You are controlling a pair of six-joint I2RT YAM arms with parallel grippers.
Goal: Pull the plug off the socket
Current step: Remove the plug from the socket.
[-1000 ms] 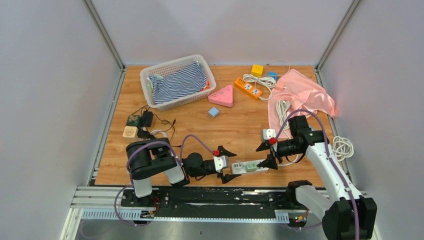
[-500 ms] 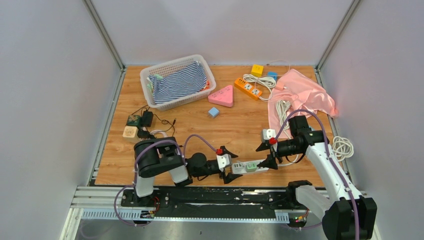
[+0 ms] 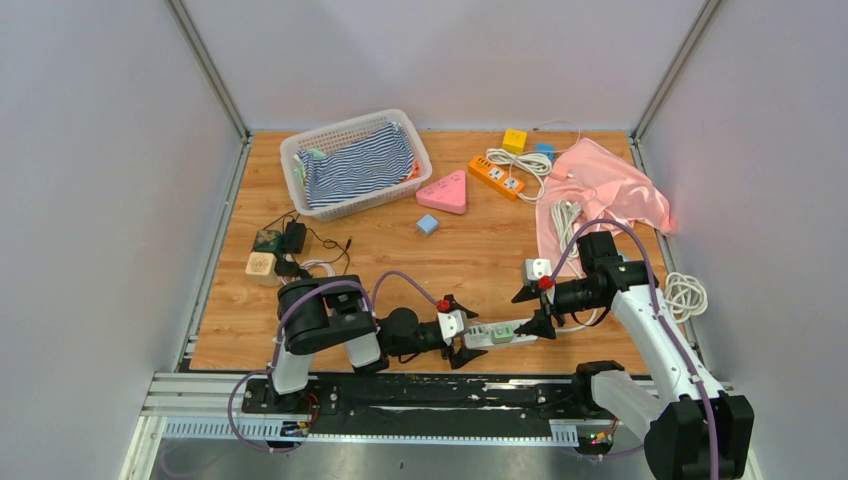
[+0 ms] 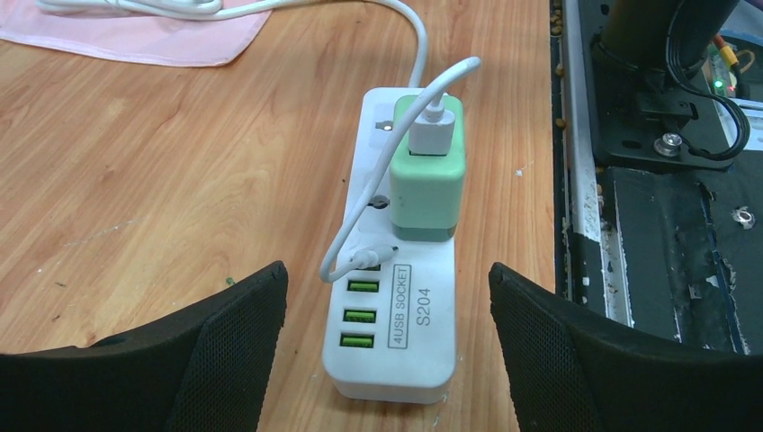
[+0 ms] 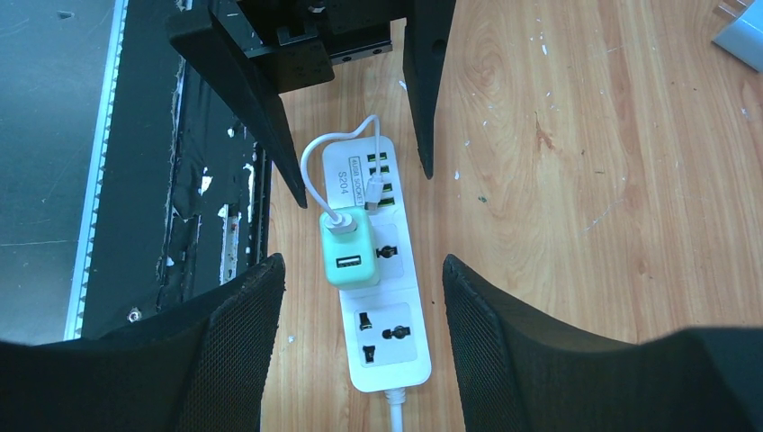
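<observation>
- While the green plug (image 4: 428, 171) sits pushed fully into the white power strip (image 4: 396, 360), neither claw holds anything. The left claw (image 4: 387, 281) is spread wide around the strip's left end. The right claw (image 5: 360, 270) hovers open well above the strip, to the right of the plug, touching nothing as far as I can judge from above.
- The power strip lies by the near edge of the table (image 4: 135, 180), between the two arms, with the plug about midway along it.
- If the strip is not pinned down first, it would likely lift with the plug rather than let go.
- A short white cable (image 4: 355, 225) loops from the plug's top to a loose end lying over the USB ports. A pull may snag it, or fingers may close on its connector instead.
- The plug is a mint-green, rounded block standing upright. Its smooth sides look slippery.
</observation>
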